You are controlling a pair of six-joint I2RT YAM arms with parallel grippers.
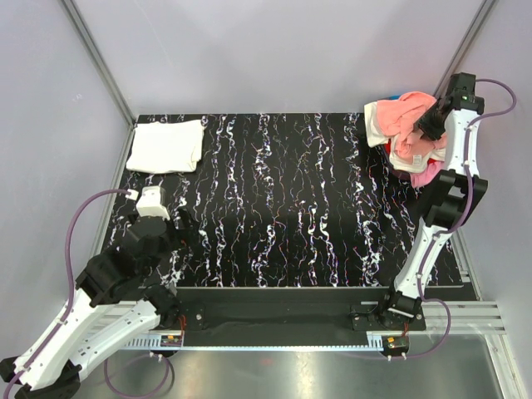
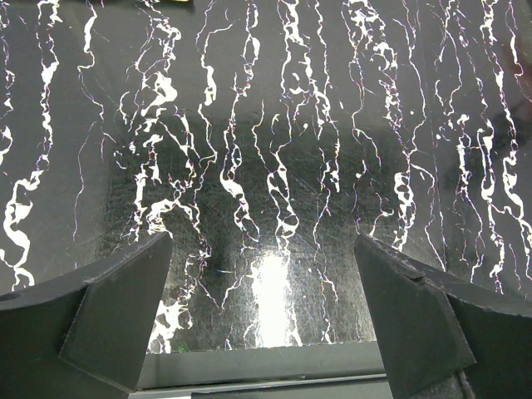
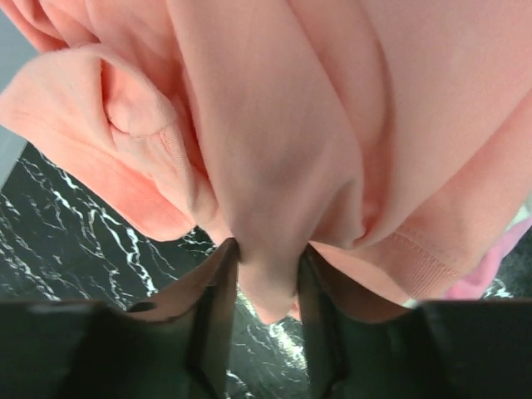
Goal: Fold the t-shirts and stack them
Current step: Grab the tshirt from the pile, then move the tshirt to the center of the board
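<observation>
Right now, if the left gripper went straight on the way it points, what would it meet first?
Most likely the black marbled table top. The left gripper stands open, and only that surface shows ahead of it. How near it is remains unclear.

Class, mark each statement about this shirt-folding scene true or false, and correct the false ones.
1. The left end effector holds a shirt. False: it is open over the bare mat.
2. The right end effector pinches a fold of the salmon-pink t-shirt. True.
3. The folded white t-shirt lies at the mat's far left corner. True.
4. The pile of t-shirts sits mid-mat. False: it is at the far right corner.
</observation>
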